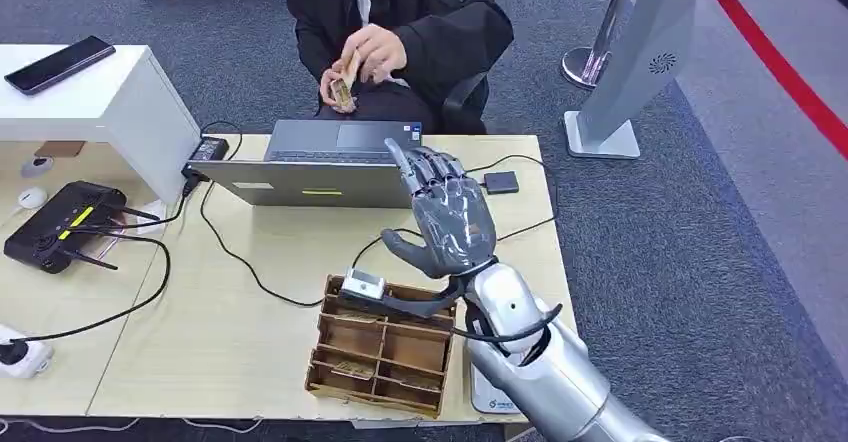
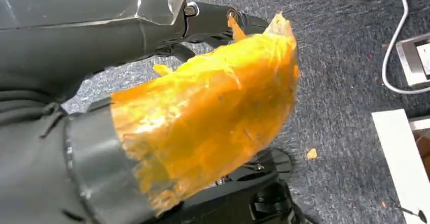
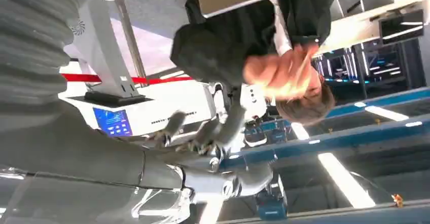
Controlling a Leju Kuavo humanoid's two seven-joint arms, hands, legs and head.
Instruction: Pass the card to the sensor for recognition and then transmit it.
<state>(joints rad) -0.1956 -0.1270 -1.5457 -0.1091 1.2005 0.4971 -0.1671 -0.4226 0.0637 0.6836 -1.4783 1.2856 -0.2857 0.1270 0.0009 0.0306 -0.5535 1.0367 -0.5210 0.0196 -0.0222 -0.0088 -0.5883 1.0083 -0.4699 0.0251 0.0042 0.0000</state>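
My right hand (image 1: pixel 447 217) is raised over the table in front of the laptop, fingers spread and pointing up, with nothing in it. The right wrist view shows its fingers (image 3: pixel 203 135) blurred and apart. Across the table a person in a dark jacket holds a tan card (image 1: pixel 345 87) with both hands at chest height. A small black square sensor (image 1: pixel 501 182) lies on the table to the right of my hand. A wooden card box (image 1: pixel 380 347) with several compartments stands near the front edge, with cards (image 1: pixel 350 367) in it. My left hand (image 2: pixel 152 16) hangs down over grey carpet; its fingers are mostly hidden.
An open grey laptop (image 1: pixel 320 167) stands at the far edge of the table (image 1: pixel 250 312). Black cables cross the tabletop. To the left are a black router (image 1: pixel 65 224) and a white shelf (image 1: pixel 100 92) with a phone on it. A white stand (image 1: pixel 640 62) rises at the right.
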